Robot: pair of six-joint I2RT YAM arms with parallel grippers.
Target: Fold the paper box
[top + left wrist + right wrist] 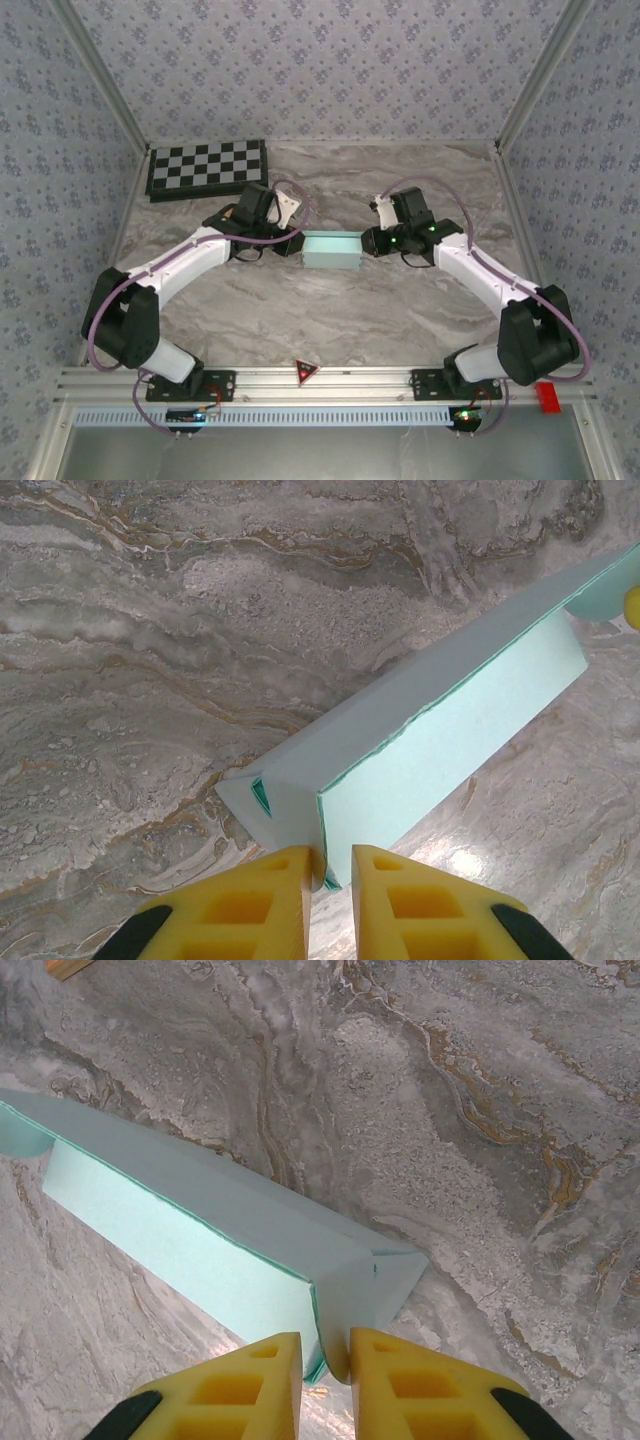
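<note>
The paper box (331, 250) is a pale cyan, long flat box held up above the marble table between my two grippers. My left gripper (293, 245) is at its left end and my right gripper (369, 242) at its right end. In the left wrist view the yellow jaws of the left gripper (331, 872) are closed narrowly on the end flap and corner of the paper box (450, 730). The right wrist view shows the right gripper (326, 1355) pinching the curved end flap of the paper box (200, 1245) in the same way.
A black-and-white checkerboard (207, 168) lies at the back left of the table. A small red block (546, 396) sits on the front rail at the right, and a red triangle (305, 372) marks the rail's middle. Patterned walls enclose the table on three sides.
</note>
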